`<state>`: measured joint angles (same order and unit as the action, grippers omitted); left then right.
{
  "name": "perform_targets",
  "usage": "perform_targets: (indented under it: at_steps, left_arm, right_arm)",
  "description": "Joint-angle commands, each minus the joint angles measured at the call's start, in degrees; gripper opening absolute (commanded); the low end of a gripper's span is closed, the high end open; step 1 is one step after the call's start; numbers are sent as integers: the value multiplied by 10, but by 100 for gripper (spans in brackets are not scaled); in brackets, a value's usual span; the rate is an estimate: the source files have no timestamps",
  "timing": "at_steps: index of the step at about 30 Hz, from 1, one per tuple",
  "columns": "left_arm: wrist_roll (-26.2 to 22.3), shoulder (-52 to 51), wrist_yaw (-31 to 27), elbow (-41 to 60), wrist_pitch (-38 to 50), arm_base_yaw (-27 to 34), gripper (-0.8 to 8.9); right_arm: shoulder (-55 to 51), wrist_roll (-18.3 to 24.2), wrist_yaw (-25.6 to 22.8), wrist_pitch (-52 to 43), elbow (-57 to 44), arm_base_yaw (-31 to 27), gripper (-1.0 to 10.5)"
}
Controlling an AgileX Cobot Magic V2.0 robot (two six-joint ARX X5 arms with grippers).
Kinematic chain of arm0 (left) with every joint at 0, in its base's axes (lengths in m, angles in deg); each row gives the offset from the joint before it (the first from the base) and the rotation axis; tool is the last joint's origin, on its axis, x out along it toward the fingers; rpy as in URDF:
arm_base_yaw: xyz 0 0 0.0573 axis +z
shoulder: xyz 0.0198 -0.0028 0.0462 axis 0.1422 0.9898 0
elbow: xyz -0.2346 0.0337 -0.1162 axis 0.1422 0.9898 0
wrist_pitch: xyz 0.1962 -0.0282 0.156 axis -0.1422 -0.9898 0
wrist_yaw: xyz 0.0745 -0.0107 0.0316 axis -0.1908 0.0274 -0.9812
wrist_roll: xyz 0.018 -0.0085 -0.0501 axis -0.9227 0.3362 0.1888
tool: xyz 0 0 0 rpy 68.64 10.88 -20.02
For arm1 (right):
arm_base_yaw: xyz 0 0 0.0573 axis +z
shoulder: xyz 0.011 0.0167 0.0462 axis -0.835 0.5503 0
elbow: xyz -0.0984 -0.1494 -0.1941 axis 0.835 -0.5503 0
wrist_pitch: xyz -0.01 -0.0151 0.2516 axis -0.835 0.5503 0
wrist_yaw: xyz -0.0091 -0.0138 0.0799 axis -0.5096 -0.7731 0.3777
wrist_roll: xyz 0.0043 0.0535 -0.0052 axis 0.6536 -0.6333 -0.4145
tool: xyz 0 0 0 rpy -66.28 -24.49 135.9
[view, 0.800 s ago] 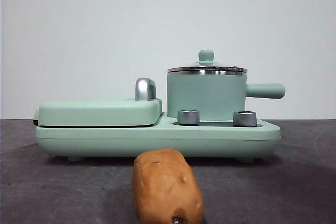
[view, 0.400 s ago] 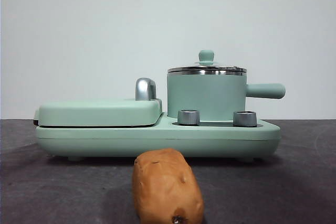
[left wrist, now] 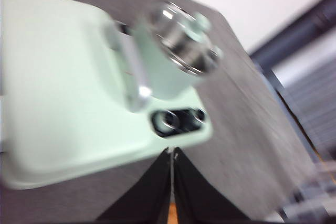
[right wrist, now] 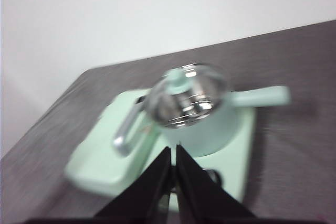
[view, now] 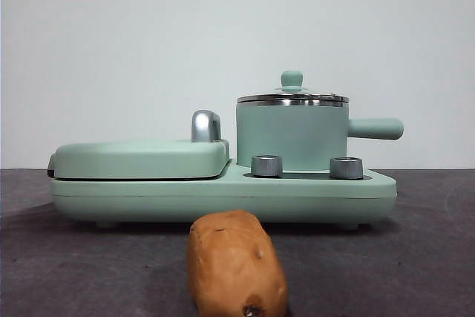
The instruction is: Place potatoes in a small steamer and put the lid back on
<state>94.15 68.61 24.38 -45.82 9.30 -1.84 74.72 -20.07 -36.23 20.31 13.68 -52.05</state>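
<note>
left gripper (left wrist: 172,153) closed, right gripper (right wrist: 173,153) closed — both empty

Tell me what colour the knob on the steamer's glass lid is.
Mint green, the same as the small round knob's cylindrical steel-rimmed pot; the front view shows it best.

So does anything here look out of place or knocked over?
Nothing stands out. The lid sits level on the small steamer, and the potato lies whole on the table in front of it.

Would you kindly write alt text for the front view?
An orange-brown potato lies on the dark table before a mint green cooker. The lidded steamer, handle pointing right, sits beside a closed griddle.
</note>
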Motion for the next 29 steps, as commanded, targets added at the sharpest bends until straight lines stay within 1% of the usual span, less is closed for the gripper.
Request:
perform_targets:
  at_steps: [1,4,6,8,9,13,14,16,18,20,21,22,23,25,29]
  left_arm:
    - [-45,39,22,-48,-27,-15,8]
    - [-88,73,22,-88,-65,-35,8]
    - [-116,92,22,-106,-87,-46,8]
    - [-127,104,22,-111,-89,-54,8]
    - [-131,108,22,-111,-86,-58,8]
    - [-157,117,21,-111,-86,-65,13]
    - [-157,118,21,-111,-87,-65,37]
    - [-157,120,21,-111,-86,-65,80]
    - [-157,120,21,-111,-85,-65,182]
    - [-157,121,21,-111,-85,-65,305]
    - [-157,122,21,-111,-85,-65,367]
    - [-157,122,20,-111,-85,-65,415]
    - [-157,122,19,-111,-84,-65,442]
    - [-156,123,19,-111,-80,-65,466]
    - [-146,125,19,-112,-68,-66,470]
  right_arm:
    - [39,60,38,14,35,5,12]
    - [74,83,90,34,59,8,12]
    - [93,84,143,36,63,10,12]
    - [103,84,177,37,62,10,12]
    - [108,84,183,37,62,10,12]
    - [111,84,175,49,62,10,14]
    - [111,84,173,49,62,10,26]
    - [111,84,169,49,62,10,122]
    - [111,84,162,50,62,10,268]
    - [111,83,162,50,62,10,377]
    - [111,83,162,50,62,10,411]
    - [111,83,162,50,62,10,432]
    - [111,83,162,50,62,10,443]
    - [111,83,162,50,62,10,444]
    - [111,83,162,50,62,10,444]
